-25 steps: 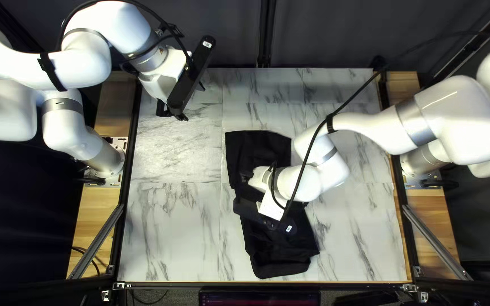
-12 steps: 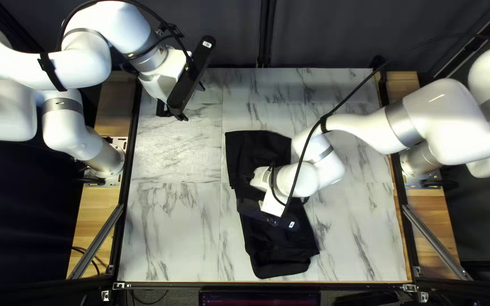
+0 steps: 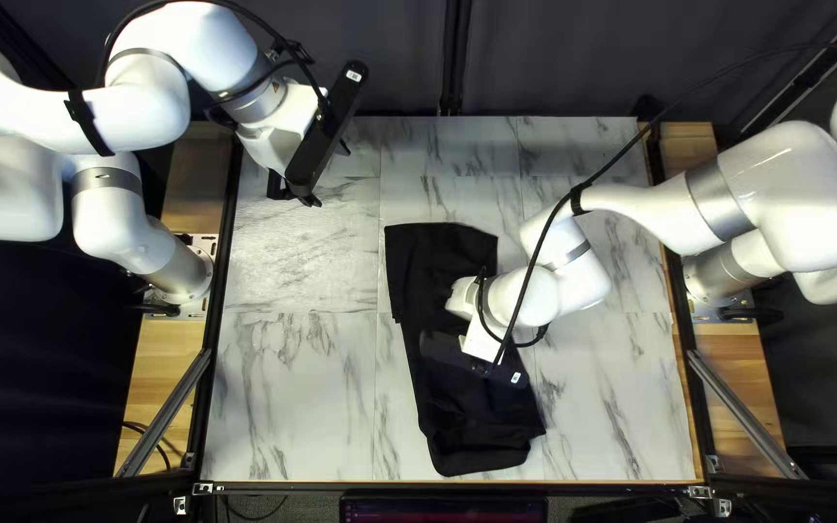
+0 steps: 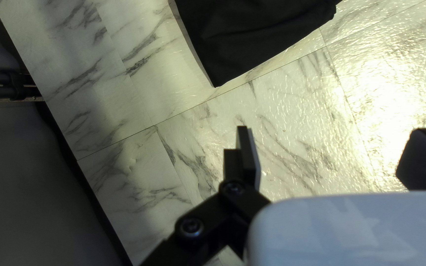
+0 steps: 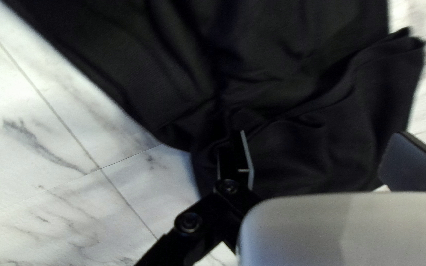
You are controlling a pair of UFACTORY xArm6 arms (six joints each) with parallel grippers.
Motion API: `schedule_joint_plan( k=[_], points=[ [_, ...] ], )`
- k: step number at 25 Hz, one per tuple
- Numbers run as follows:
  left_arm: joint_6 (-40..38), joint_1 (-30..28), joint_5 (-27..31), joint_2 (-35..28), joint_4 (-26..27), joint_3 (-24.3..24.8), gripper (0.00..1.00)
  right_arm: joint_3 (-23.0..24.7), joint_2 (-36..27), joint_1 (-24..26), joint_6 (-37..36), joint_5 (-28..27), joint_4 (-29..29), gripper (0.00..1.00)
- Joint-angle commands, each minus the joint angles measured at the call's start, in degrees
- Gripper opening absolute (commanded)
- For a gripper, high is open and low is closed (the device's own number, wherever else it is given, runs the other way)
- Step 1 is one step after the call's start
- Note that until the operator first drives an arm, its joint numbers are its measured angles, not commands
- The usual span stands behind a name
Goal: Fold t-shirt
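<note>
The black t-shirt lies in a long, narrow folded strip near mid-table, one end toward the far edge. My left gripper hangs beyond its far left side, off the cloth. Over the shirt's middle is my right gripper, its fingertips hidden there. In the left wrist view the left gripper is open over bare table, with a corner of the shirt ahead. In the right wrist view the right gripper stands open above wrinkled layers of the shirt, its fingers wide apart.
Marble-patterned table shows on both sides of the shirt. A black cable loops over the right arm, which reaches across from the right. A screen sits beyond the near edge.
My right gripper has shifted a little rightward over the shirt, and its arm and cable moved along. The left arm and the shirt look unmoved.
</note>
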State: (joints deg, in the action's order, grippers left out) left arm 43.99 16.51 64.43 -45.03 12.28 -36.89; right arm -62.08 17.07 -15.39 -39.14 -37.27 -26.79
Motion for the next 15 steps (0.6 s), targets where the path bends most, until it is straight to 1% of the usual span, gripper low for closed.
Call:
schedule_joint_plan(
  k=[1, 4, 5, 15],
  points=[
    [0.0, 0.0, 0.0, 0.0, 0.0, 0.0, 1.0, 0.5, 1.5, 1.4, -0.7, 2.5, -0.8, 1.0],
    [0.0, 0.0, 0.0, 0.0, 0.0, 0.0, 1.0, 2.2, 1.2, 2.1, -1.3, 3.8, -0.7, 1.0],
    [0.0, 0.0, 0.0, 0.0, 0.0, 0.0, 1.0, 3.5, 0.6, 2.3, -1.4, 4.3, -0.6, 1.0],
    [0.0, 0.0, 0.0, 0.0, 0.0, 0.0, 1.0, 10.4, -2.6, 2.6, -1.5, 6.3, 0.8, 1.0]
  ],
)
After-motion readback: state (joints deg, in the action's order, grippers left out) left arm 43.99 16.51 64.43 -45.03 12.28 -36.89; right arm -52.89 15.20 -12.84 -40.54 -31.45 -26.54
